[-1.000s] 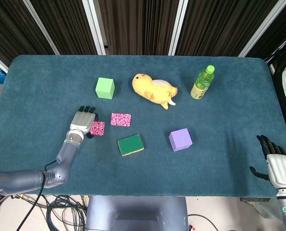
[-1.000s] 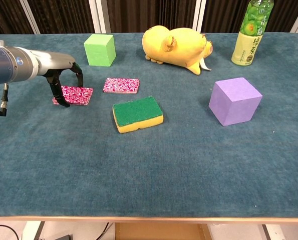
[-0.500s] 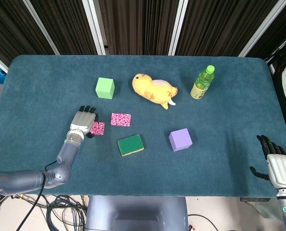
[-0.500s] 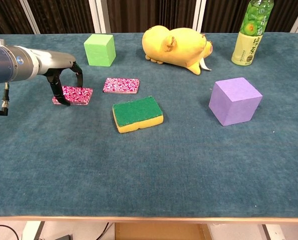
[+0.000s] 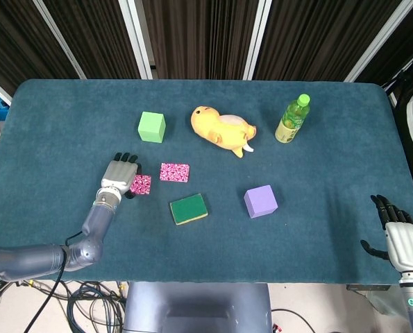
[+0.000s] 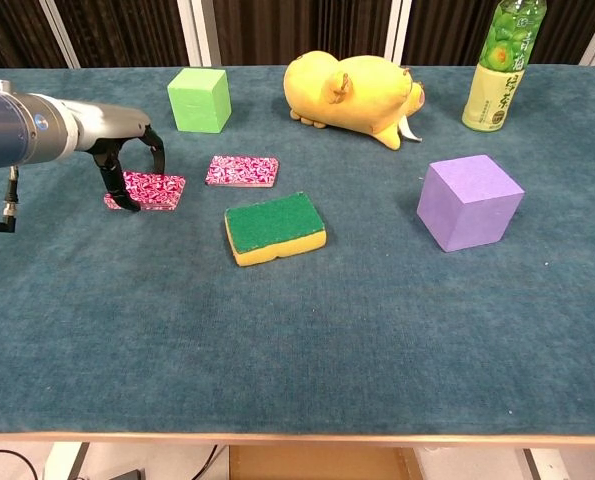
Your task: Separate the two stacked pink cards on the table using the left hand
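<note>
The left hand (image 6: 117, 160) arches over one pink card (image 6: 147, 190), fingers (image 6: 125, 205) touching its near and far edges. The second pink card (image 6: 242, 171) lies flat just beyond the green sponge (image 6: 275, 228), apart from the first. The right hand (image 5: 402, 239) hangs off the bench (image 6: 307, 350), fingers released.

We see our left hand (image 5: 119, 175) with a pale grey metallic back and black fingers (image 6: 111, 190); its forearm (image 5: 26, 260) is a smooth blue-grey tube, jointed at the wrist by a lighter grey collar; a thin black cable (image 6: 7, 205) hangs beneath it; our right hand (image 5: 399, 239) shows the same light grey shell and black fingers.
</note>
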Robot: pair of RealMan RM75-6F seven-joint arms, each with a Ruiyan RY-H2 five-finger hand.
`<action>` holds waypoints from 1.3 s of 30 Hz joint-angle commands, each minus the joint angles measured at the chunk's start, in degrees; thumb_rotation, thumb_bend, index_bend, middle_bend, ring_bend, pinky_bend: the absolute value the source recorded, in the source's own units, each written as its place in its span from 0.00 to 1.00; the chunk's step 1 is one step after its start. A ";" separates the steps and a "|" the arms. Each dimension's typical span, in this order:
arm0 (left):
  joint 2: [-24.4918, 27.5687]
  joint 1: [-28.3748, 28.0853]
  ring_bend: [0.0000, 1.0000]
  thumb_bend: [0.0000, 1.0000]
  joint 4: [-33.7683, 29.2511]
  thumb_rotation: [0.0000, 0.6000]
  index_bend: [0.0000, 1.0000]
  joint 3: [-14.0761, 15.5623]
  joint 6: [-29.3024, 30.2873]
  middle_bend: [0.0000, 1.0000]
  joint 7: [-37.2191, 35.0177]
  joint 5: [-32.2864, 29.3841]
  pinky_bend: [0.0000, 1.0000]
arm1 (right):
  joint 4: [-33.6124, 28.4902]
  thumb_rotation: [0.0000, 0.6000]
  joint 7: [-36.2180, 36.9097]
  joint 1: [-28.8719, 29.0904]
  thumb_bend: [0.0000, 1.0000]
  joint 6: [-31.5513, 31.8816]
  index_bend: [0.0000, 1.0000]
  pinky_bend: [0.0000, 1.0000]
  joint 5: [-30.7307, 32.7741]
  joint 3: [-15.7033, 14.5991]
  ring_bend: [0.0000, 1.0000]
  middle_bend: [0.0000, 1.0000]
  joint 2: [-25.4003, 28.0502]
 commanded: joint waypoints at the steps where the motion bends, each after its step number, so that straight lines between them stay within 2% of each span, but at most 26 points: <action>1: -0.04 0.01 0.00 0.20 -0.05 1.00 0.39 -0.05 0.02 0.17 -0.06 0.16 0.00 | -0.02 1.00 -0.01 -0.01 0.20 0.05 0.05 0.22 -0.03 0.00 0.15 0.08 0.01; 16: -0.05 -0.22 0.00 0.23 -0.36 1.00 0.45 -0.12 0.76 0.19 0.79 -0.20 0.00 | -0.01 1.00 0.37 -0.10 0.20 0.26 0.05 0.22 -0.12 0.02 0.15 0.08 0.11; 32: 0.33 -0.44 0.00 0.24 -1.25 1.00 0.46 -0.42 1.30 0.19 1.45 -0.56 0.00 | -0.06 1.00 0.38 -0.10 0.20 0.19 0.05 0.22 -0.09 0.01 0.15 0.08 0.13; 39: 0.87 -0.65 0.00 0.30 -2.01 1.00 0.47 -0.45 1.35 0.20 1.84 -0.53 0.00 | 0.01 1.00 0.69 -0.09 0.20 0.10 0.05 0.22 -0.11 0.00 0.15 0.08 0.20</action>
